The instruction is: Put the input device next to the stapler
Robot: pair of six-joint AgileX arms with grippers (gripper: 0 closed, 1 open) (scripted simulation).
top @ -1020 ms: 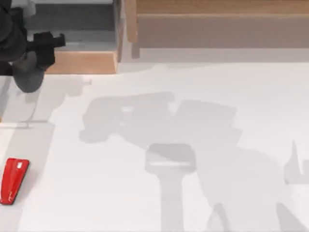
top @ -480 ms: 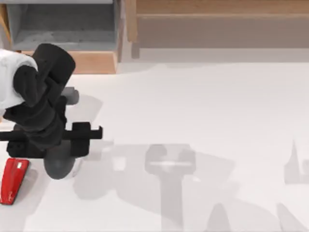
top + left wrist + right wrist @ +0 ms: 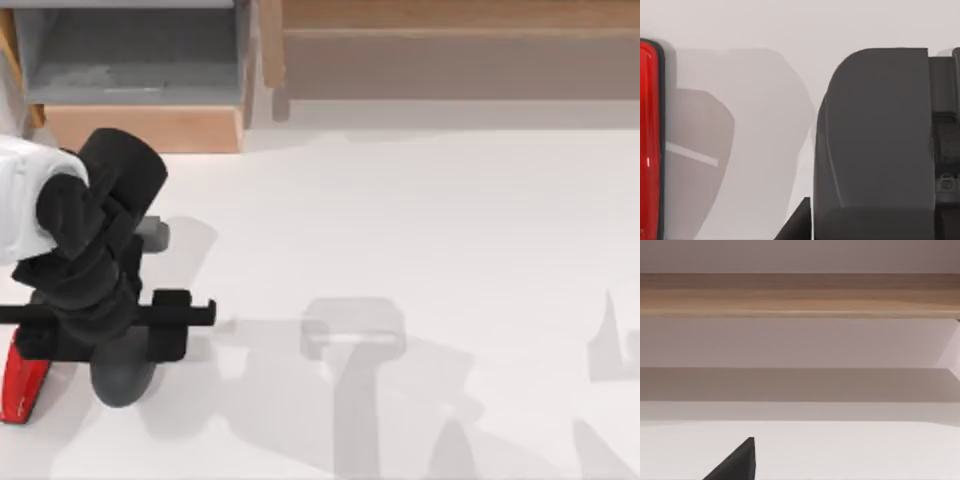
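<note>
Change since half a second ago: the left gripper (image 3: 120, 375) has dropped a little toward the near edge of the table (image 3: 420, 220), and the mouse (image 3: 122, 372) has gone with it. A second ago the arm was up by the wooden box at the far left.
Left gripper state: in the left wrist view the mouse (image 3: 875, 140) sits tight against a dark finger (image 3: 942, 150) on one side; the grip looks closed on it, though the second finger is hidden.
Mouse position: low over the table at its near left, just beside the stapler (image 3: 20, 385), on the stapler's right in the top view. Whether it touches the surface I cannot tell.
Stapler: lies flat at the left edge, partly covered by the arm from above. In the wrist view its red side (image 3: 649, 140) and the mouse are apart, with a strip of bare table between them.
Open room: the whole middle and right of the table is bare white surface with shadows only. Left of the stapler there is almost no margin.
Containers: an open wooden box (image 3: 150, 128) with a grey inside stands at the far left; a long wooden shelf (image 3: 450, 50) runs along the far edge.
Right arm: parked; one dark fingertip (image 3: 737, 462) shows in its wrist view, facing the shelf (image 3: 800, 295). Its grip cannot be told.
</note>
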